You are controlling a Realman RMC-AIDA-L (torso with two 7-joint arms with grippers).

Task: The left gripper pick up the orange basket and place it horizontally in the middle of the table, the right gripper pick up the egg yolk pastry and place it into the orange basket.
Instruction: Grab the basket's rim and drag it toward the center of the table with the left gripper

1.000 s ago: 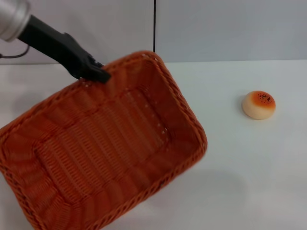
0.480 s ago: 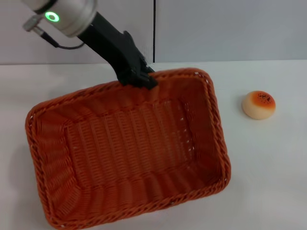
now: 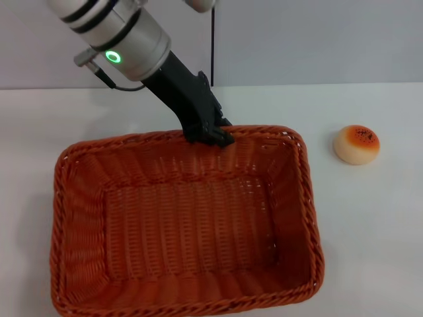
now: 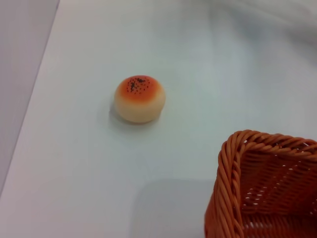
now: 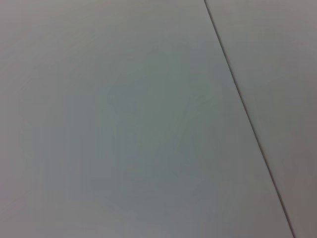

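The orange basket (image 3: pixel 185 224) lies level and open side up across the left and middle of the white bench (image 3: pixel 370 218), its long sides running left to right. The left gripper (image 3: pixel 213 134) reaches down from the far left and is clamped on the basket's far rim near the middle. To the right, well apart from the basket, the egg yolk pastry (image 3: pixel 357 144) sits alone on the bench. The right gripper is out of sight.
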